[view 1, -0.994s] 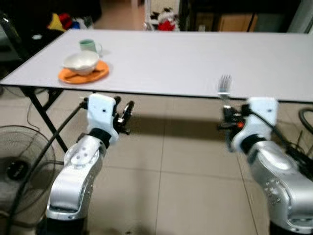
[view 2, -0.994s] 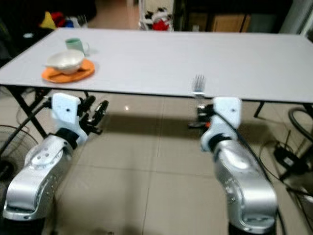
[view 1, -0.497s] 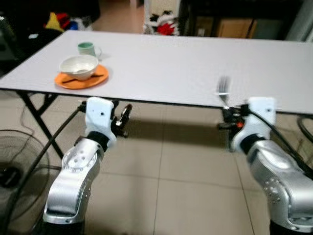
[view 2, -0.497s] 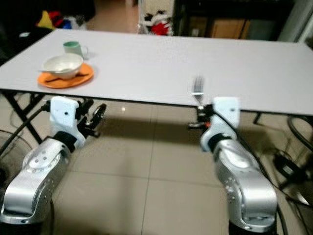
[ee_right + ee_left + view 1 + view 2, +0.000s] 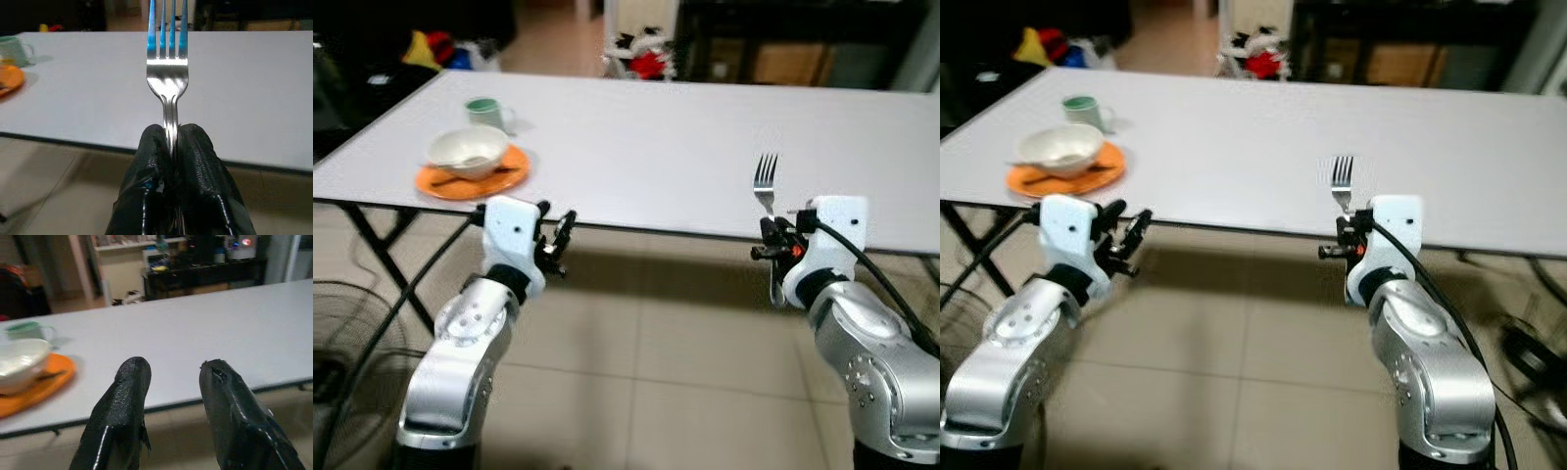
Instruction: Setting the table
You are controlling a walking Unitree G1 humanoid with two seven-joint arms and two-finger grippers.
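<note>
My right gripper (image 5: 770, 233) is shut on a silver fork (image 5: 765, 182) by its handle, tines pointing up, just before the near edge of the long white table (image 5: 685, 127). The fork (image 5: 167, 73) stands straight out of the fingers (image 5: 146, 161) in the right wrist view. My left gripper (image 5: 560, 238) is open with nothing in it, below the table's near edge. On the table's left end a white bowl (image 5: 467, 149) sits on an orange plate (image 5: 499, 178), with a green mug (image 5: 483, 109) behind it.
A black fan (image 5: 347, 328) stands on the tiled floor at the left, by the table's black legs (image 5: 386, 250). Cables (image 5: 925, 274) trail at the right. Dark furniture and coloured clutter (image 5: 641, 54) lie beyond the table's far edge.
The camera has come closer to the table, and the picture is sharper. The fork stays in my right gripper; both arms hold about the same pose.
</note>
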